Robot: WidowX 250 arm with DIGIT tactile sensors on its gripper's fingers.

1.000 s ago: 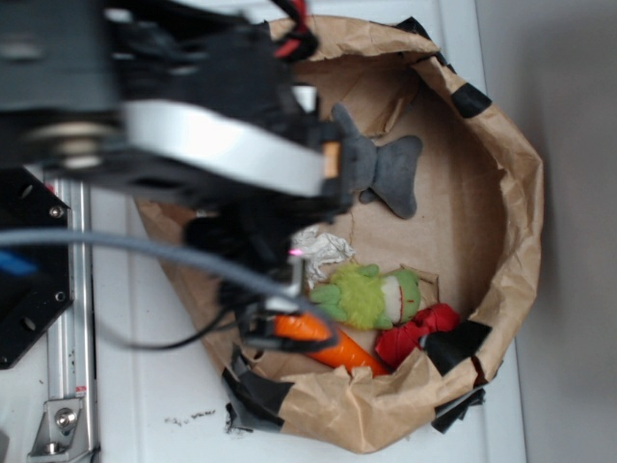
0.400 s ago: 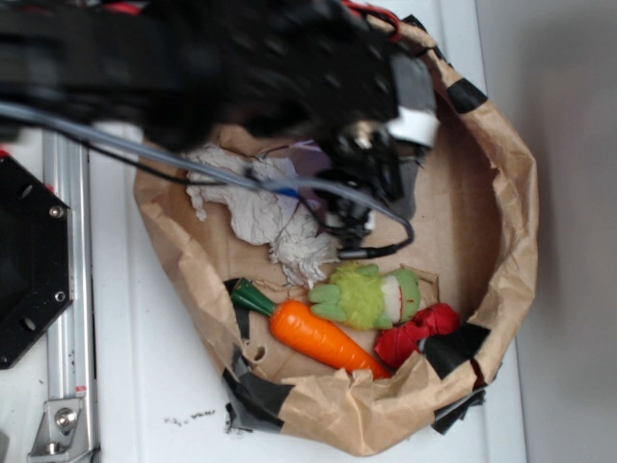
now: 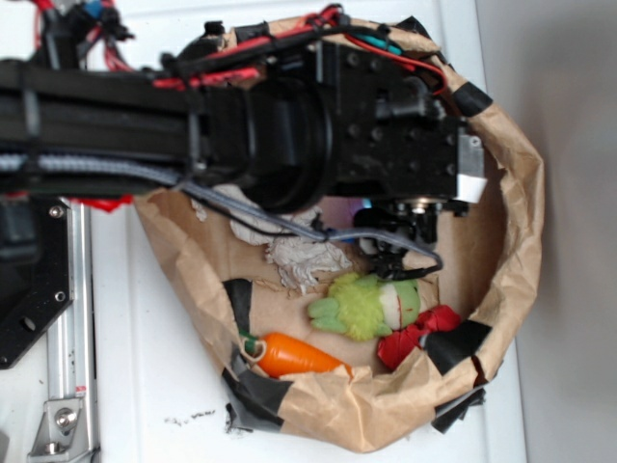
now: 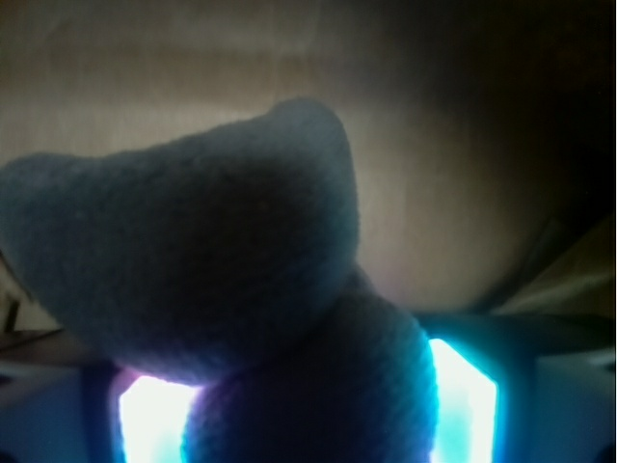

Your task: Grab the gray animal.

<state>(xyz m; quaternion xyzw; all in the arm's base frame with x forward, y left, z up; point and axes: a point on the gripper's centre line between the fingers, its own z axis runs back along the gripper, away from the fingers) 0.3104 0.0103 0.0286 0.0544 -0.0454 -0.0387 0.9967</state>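
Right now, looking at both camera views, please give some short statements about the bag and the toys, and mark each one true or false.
1. The carrot lies inside the brown paper bag. True.
2. The fuzzy green plush toy lies beside the red object. True.
3. The gray animal fills most of the wrist view. True.
4. The gray animal lies in plain sight in the exterior view. False: the arm covers that spot.
5. The white wrinkly cloth lies outside the bag. False: it lies inside, partly under the arm.
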